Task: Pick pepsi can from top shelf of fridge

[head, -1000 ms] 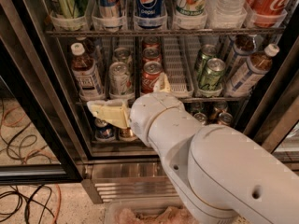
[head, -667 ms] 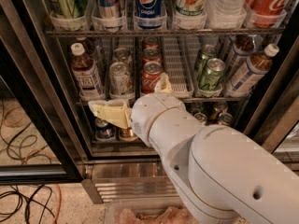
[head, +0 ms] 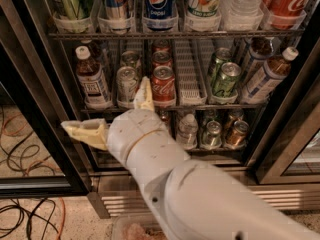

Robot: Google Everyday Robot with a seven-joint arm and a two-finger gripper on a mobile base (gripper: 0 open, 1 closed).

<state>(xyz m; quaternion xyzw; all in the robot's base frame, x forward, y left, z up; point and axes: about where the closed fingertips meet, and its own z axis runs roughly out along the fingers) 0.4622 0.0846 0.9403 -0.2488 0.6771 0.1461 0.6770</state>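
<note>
Further left than 1 second ago sits the gripper (head: 106,104), in front of the middle rack. Its 2 pale yellow fingers (head: 82,133) are spread wide, gripping nothing: 1 points left, 1 points up beside a Coca-Cola can (head: 164,86). Well above, the pepsi can (head: 159,4) stands unmoved on the top shelf (head: 175,34) of the fridge (head: 280,196), between a Red Bull can (head: 116,1) and a white-and-green can (head: 202,1).

The pepsi can (head: 159,1) is cropped above; the spread end effector (head: 106,106) hides lower cans (head: 166,118).
</note>
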